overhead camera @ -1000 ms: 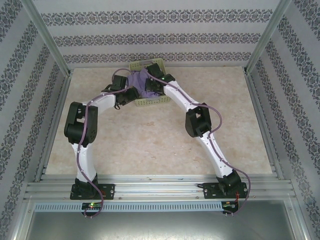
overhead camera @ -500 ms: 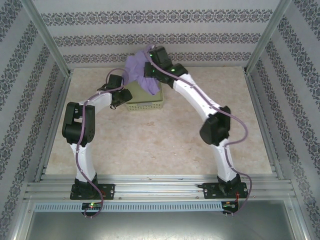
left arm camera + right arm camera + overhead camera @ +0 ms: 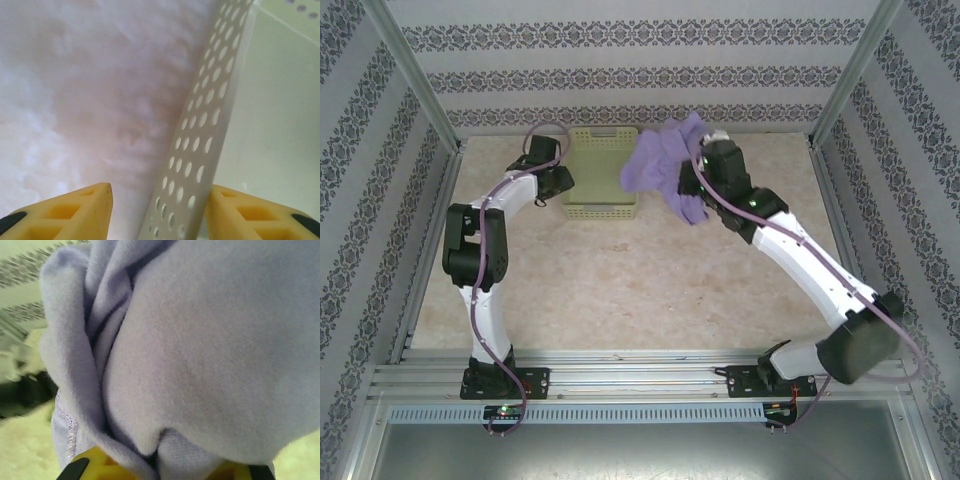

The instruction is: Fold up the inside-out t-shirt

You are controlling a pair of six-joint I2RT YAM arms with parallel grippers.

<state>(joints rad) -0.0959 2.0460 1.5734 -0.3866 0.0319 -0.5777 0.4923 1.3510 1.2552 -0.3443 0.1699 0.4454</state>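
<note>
Marbled beige table [image 3: 620, 290] runs back to patterned walls [image 3: 620, 80]. From above, the right gripper [image 3: 690, 185] is raised over it, clamped on the bunched purple shirt [image 3: 655, 165], which hangs by the right edge of the basket [image 3: 600, 210]. The right wrist view adds what the top one hides: yellow fingers [image 3: 92, 462] pinching a fold of cloth. The left gripper [image 3: 563, 180] sits at the basket's left side. Its wrist view makes plain that the jaws are parted astride the perforated wall [image 3: 210, 100].

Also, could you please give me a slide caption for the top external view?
Right gripper holds the bunched lavender t-shirt aloft beside the pale green basket.
</note>
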